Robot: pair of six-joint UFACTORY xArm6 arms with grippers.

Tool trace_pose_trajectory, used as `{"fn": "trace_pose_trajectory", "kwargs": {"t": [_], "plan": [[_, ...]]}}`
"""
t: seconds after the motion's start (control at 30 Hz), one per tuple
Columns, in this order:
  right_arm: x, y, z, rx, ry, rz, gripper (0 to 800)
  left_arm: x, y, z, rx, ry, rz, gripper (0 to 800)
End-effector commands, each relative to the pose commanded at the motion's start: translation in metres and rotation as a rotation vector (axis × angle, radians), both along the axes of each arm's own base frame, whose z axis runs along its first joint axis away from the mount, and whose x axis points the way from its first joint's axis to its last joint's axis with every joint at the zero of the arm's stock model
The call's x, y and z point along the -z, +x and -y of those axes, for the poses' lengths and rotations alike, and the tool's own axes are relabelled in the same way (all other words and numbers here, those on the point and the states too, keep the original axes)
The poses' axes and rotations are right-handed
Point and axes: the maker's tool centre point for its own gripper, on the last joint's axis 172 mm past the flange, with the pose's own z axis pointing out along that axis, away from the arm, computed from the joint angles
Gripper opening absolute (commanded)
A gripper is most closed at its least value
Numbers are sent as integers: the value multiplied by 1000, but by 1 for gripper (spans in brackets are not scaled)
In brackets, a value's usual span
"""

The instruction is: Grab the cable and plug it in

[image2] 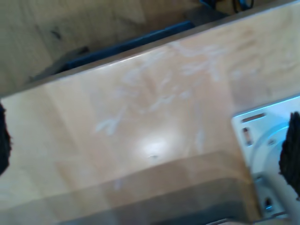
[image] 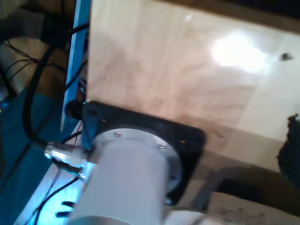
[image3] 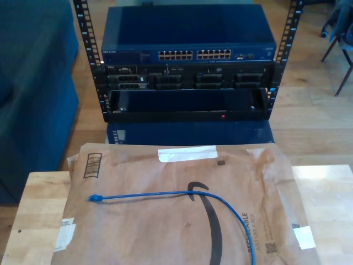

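The room has a wood plank floor (image3: 309,118) running across the upper right of the exterior view, and a large dark blue upholstered piece (image3: 33,88) fills that view's upper left. One chair (image3: 339,41) shows partly at the exterior view's upper right edge.

Next in size is the equipment rack (image3: 187,63) in the upper middle of the exterior view, framed by two black perforated posts. It carries one blue network switch (image3: 187,36) on top with two blocks of ports along its front, a row of dark server bays beneath, and an open black slot lower down with one small red light.

In the lower half of the exterior view stands one pale wooden bench (image3: 41,212), its bare top showing at the view's left and right. One flattened brown cardboard sheet (image3: 165,232) printed with a black arrow mark covers most of it, with one strip of white tape near its far edge.

One blue cable (image3: 165,194) lies on the cardboard. Its plug sits toward the exterior view's left, and the cord runs right, then curves down to the lower edge.

The first wrist view shows blurred pale wood, a black mounting plate (image: 187,136) and a grey arm base (image: 126,183) with black wires. The second wrist view shows blurred wood and a white plate. Each claw looks open.
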Motion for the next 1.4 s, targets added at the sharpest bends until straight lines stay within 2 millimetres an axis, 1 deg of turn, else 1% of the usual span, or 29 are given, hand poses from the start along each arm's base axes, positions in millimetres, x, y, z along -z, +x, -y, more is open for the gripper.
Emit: {"fn": "trace_pose_trajectory", "kwargs": {"t": [0.03, 0.07, 0.13, 0.2, 0.3, 0.37, 0.43, 0.53, 0.6, 0.67, 0.8, 0.87, 0.93, 1.0, 1.07, 1.17, 1.23, 1.3, 1.33, 1.4], "plan": [[-7, 21, -5, 2, 0, 6, 794, -3, 13, -1, 5, 8, 4, 800], [-13, 45, -17, -15, 1, 7, 794, -5, 24, 0, 11, 14, 2, 800], [-23, 87, -44, -32, 3, 4, 794, -6, 43, 4, 26, 20, -15, 800], [-27, 112, -76, -56, 3, 5, 794, -10, 59, 8, 51, 32, -24, 800], [-36, 134, -118, -75, 1, 14, 794, -17, 69, 7, 67, 44, -23, 800], [-45, 140, -145, -94, 7, 6, 796, -24, 71, 6, 66, 39, -21, 800], [-56, 141, -165, -96, 13, -1, 796, -29, 78, 14, 58, 10, -2, 800], [-67, 150, -189, -112, 14, 19, 797, -42, 100, 19, 59, -15, 50, 800], [-72, 155, -200, -120, 19, 31, 797, -48, 116, 22, 37, -36, 56, 800], [-72, 158, -213, -130, 53, 36, 796, -57, 132, 24, 23, -38, 44, 800], [-70, 164, -239, -129, 153, 41, 796, -73, 161, 44, 33, -45, -7, 800], [-71, 168, -246, -130, 179, 46, 796, -79, 180, 58, 28, -50, 7, 800], [-79, 178, -254, -149, 183, 82, 796, -80, 194, 71, 30, -72, 17, 800], [-84, 191, -267, -145, 183, 94, 796, -82, 199, 77, 36, -69, 13, 800], [-89, 199, -289, -167, 190, 83, 796, -82, 201, 79, 35, -66, 9, 800], [-105, 214, -318, -197, 196, 95, 796, -81, 206, 80, 41, -66, 9, 800], [-113, 223, -345, -235, 202, 95, 796, -81, 207, 82, 48, -67, 7, 800], [-117, 229, -369, -266, 206, 86, 796, -81, 206, 82, 47, -68, 6, 800], [-118, 234, -374, -263, 207, 83, 796, -81, 206, 82, 47, -68, 6, 800], [-115, 238, -378, -262, 210, 75, 796, -81, 206, 83, 48, -68, 6, 800]]}}
